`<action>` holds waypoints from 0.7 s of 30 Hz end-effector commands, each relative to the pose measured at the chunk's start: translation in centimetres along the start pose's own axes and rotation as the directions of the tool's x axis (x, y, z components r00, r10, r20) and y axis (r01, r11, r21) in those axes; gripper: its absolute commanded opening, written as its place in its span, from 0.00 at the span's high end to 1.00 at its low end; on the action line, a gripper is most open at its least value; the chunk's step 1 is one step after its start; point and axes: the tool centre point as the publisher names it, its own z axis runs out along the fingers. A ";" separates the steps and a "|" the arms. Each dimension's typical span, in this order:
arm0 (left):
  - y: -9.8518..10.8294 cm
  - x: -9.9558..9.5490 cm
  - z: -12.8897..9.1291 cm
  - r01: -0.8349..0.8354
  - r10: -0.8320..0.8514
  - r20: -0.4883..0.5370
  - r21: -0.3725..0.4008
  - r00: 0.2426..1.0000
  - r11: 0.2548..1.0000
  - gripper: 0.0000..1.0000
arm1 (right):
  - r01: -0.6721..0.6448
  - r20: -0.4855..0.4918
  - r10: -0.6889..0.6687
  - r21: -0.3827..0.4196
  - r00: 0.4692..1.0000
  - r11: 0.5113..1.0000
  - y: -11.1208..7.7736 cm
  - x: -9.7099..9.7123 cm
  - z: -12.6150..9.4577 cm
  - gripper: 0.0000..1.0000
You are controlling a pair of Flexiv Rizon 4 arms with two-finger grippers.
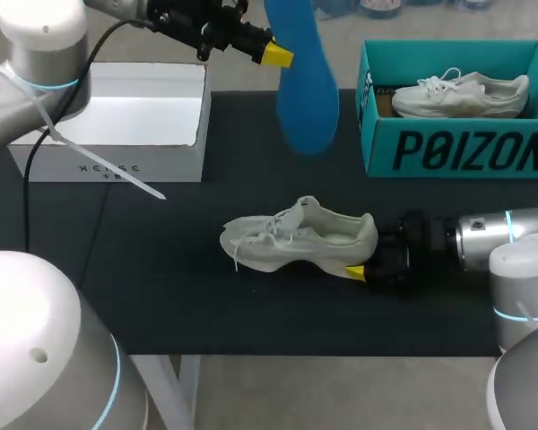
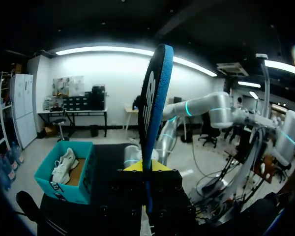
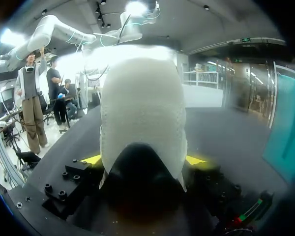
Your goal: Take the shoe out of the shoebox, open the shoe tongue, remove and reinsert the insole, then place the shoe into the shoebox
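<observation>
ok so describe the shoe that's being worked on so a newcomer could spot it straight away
Start at the black table, between the white shoebox at the far left and the teal shoebox at the far right. The shoe sits in the open middle, heel in the right gripper. Unlike the other white shoe, it is out of any box.

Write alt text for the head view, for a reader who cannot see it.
The left hand holds a blue insole up over the black table, while the right hand grips the heel of a pale shoe lying there. Behind stand a teal shoebox holding another shoe and an open white box.
</observation>
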 end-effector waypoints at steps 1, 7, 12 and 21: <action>-1.5 -0.2 -0.3 0.028 -0.029 -0.038 -0.043 0.999 0.999 1.00 | -0.001 0.001 0.001 0.001 1.000 1.000 -0.5 0.0 0.4 1.00; -2.7 -0.4 -0.6 0.110 -0.115 -0.078 -0.063 0.990 0.992 1.00 | -0.001 0.001 0.001 0.001 1.000 1.000 -0.5 0.0 0.4 1.00; -4.3 0.0 -1.0 0.152 -0.160 -0.125 -0.073 0.979 0.986 1.00 | -0.001 0.001 0.001 0.001 1.000 1.000 -0.5 0.0 0.4 1.00; -5.2 1.4 -1.2 0.179 -0.193 -0.122 -0.121 0.974 0.976 1.00 | -0.001 0.001 0.001 0.001 1.000 1.000 -0.5 0.0 0.4 1.00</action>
